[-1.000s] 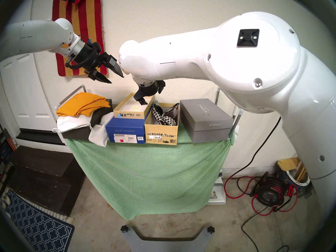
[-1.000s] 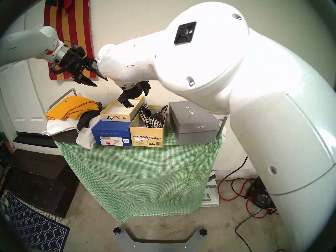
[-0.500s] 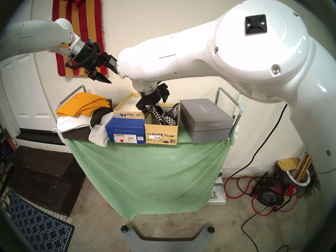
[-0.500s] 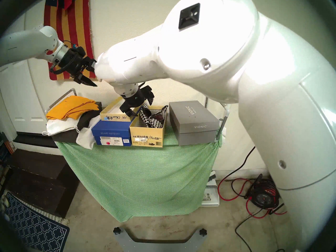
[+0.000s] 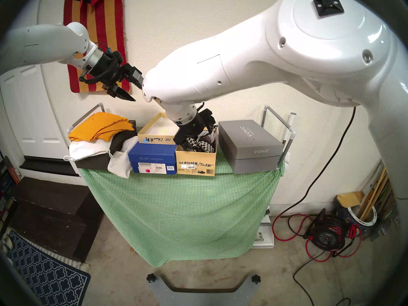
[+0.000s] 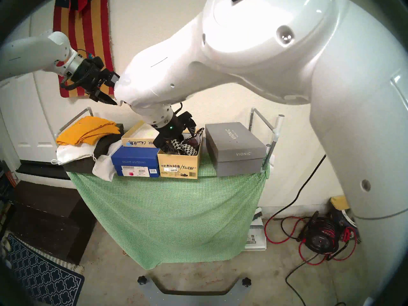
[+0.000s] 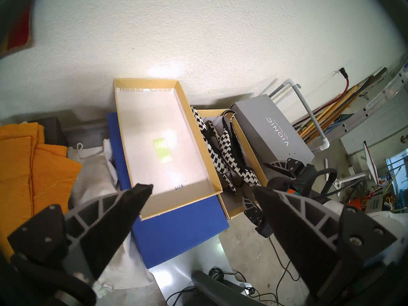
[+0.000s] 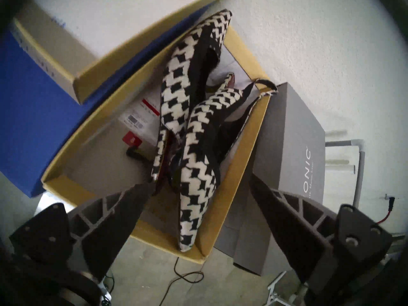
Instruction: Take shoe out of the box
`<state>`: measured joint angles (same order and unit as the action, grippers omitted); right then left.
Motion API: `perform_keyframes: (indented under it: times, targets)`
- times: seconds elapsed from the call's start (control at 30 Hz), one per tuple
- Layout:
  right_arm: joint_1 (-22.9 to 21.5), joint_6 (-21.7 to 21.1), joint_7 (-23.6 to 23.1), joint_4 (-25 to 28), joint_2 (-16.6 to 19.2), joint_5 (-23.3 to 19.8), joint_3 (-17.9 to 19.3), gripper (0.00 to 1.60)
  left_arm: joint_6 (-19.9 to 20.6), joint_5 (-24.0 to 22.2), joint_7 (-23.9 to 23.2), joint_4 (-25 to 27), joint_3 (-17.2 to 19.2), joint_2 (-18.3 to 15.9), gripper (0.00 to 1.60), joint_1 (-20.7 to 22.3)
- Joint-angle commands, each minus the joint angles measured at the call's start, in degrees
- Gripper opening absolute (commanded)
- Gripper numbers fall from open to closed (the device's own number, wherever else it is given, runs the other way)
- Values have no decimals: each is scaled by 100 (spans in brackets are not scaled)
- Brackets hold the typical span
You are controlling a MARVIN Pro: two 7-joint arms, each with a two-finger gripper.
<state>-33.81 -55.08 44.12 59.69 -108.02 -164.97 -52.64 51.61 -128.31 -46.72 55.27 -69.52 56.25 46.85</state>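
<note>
The box [image 5: 195, 161] is deep tan-yellow cardboard with black handwriting and a barcode label, and it stands mid-table. Two black-and-white houndstooth shoes [image 5: 204, 144] lie inside, leaning on each other; the right wrist view shows a shoe [image 8: 196, 166] close up inside the box [image 8: 239, 184]. My right gripper [image 5: 183, 144] is lowered over the box's left half. It is open, and the right gripper [image 8: 201, 184] straddles the shoes' near ends with nothing gripped. My left gripper [image 5: 138, 93] hangs open and empty high above the table's left, its upper finger hidden behind the right arm.
A shallow tan tray [image 5: 154, 140] sits on a blue Stuart Weitzman box [image 5: 152, 157], touching the box's left side. A grey Vionic box [image 5: 249, 144] stands close on its right. Orange cloth [image 5: 101, 126] and white bags lie far left. A wall is right behind.
My right gripper has moved right from over the shallow tray and down to just above the deep box. The left arm has stayed still.
</note>
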Motion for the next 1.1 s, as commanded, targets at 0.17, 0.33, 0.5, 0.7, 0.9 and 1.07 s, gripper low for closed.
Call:
perform_keyframes:
  times: [0.17,0.33,0.5,0.7,0.9,1.07]
  targets:
    - [49,8,107,-273,-404,-3,-664,160,2,5,2,8,-2,2,160,-2]
    - [276,8,-198,-453,-359,-3,-705,160,2,5,2,8,-2,2,160,-2]
    - [348,8,-903,-477,-43,176,-547,160,2,5,2,8,-2,2,160,-2]
    - [381,8,-1368,-393,-18,577,-659,160,2,5,2,8,-2,2,160,-2]
    - [396,8,-1937,-464,-96,973,-834,58,2,5,3,8,-2,2,160,-2]
    - [279,8,-2417,-385,-189,1203,-1025,56,2,5,3,9,-2,2,160,-2]
